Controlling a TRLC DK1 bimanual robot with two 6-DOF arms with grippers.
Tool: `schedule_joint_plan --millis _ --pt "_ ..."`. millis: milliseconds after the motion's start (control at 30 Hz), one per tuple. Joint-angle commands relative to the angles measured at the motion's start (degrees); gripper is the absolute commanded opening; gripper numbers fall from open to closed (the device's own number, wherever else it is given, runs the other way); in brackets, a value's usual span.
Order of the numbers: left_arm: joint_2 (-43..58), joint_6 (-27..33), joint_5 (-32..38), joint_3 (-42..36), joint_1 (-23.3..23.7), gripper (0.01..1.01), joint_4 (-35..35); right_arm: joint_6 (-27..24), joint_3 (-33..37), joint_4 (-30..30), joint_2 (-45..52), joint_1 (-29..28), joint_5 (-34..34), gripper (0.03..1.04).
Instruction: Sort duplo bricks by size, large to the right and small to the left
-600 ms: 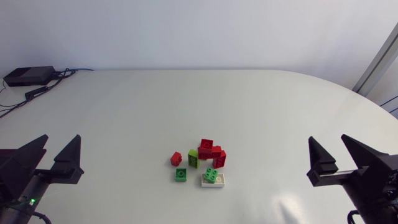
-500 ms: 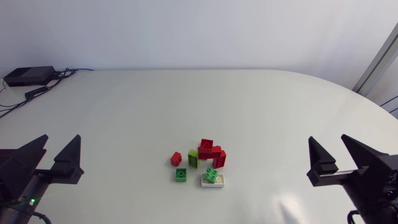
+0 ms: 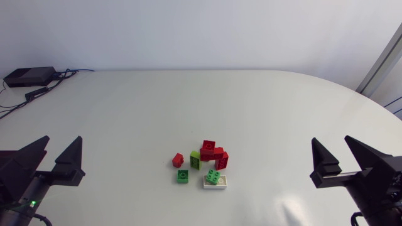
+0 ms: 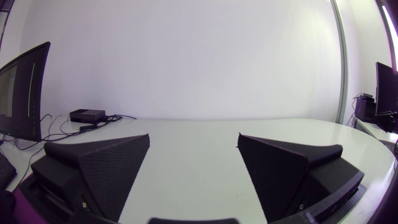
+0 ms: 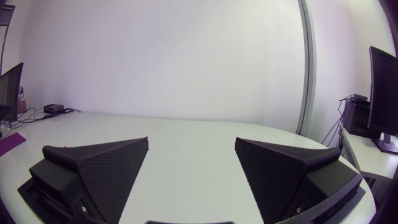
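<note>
You have before you: one white desk (image 3: 188, 107), rounded at frame right; one small black box (image 3: 28, 76) at upper left; black cables (image 3: 14, 105) trailing beside it.

A: Brick colours?
B: Mostly red bricks (image 3: 213, 154); green bricks (image 3: 183, 176); one lime brick (image 3: 195, 159); one white brick (image 3: 217, 184)
A: Grippers?
B: Matte black, finely dimpled: left gripper (image 3: 61, 139), right gripper (image 3: 331, 139); table (image 3: 188, 100) plain white
</note>
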State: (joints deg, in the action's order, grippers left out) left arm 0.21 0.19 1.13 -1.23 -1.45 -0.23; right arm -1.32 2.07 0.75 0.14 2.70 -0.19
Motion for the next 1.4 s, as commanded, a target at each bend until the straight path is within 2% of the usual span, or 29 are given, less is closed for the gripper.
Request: schedule_joint_plan --millis 0,167,300,367,533,633,733,867,967,1133,1233,1300,1367 --pt "-1.0 0.4 -0.2 1.1 -0.9 0.987 0.1 -0.7 -2.2 -0.9 -0.5 1.3 -0.5 1.00" --pt "-1.0 0.6 -0.2 1.1 -5.3 0.985 0.1 -0.7 -2.2 -0.9 -0.5 2.7 -0.3 1.00" --pt "-1.0 4.5 -0.2 1.1 -6.7 0.980 0.1 -0.9 -2.2 -1.0 -0.5 2.4 -0.3 1.00" --pt "-1.0 6.8 0.1 1.3 -6.6 0.923 1.2 -0.9 -2.1 -1.5 -0.4 1.8 -0.3 1.00" --pt "-1.0 6.4 0.5 0.1 -4.3 0.915 -0.5 -1.3 -1.3 -1.9 2.2 3.1 -0.3 1.00" --pt "1.7 5.2 0.4 -6.3 -4.7 0.916 -6.3 0.0 6.2 -5.6 10.8 3.5 -0.7 1.00" --pt "11.8 5.2 0.4 -16.4 -5.4 0.944 -13.6 0.6 15.7 -10.8 19.3 3.6 -1.5 1.00" --pt "21.2 5.2 0.5 -29.4 -5.9 0.972 -22.4 0.6 24.0 -15.9 22.2 4.9 -1.5 1.00" --pt "25.1 5.0 0.1 -38.4 -7.9 0.972 -28.5 1.0 32.0 -21.8 28.6 6.1 -1.2 1.00" --pt "38.4 2.5 0.1 -54.6 -11.4 0.970 -43.7 6.2 44.6 -32.7 41.3 6.1 -1.2 1.00" --pt "45.1 4.6 -1.5 -59.1 -16.7 0.974 -50.9 9.1 49.1 -37.5 46.2 6.4 -2.5 1.00" --pt "47.6 4.6 -2.4 -59.2 -19.6 0.977 -51.9 10.2 51.6 -40.8 49.5 7.8 -3.9 1.00" --pt "51.5 3.7 -4.8 -59.2 -20.3 0.979 -53.2 11.3 53.6 -43.8 52.4 9.9 -4.4 1.00"
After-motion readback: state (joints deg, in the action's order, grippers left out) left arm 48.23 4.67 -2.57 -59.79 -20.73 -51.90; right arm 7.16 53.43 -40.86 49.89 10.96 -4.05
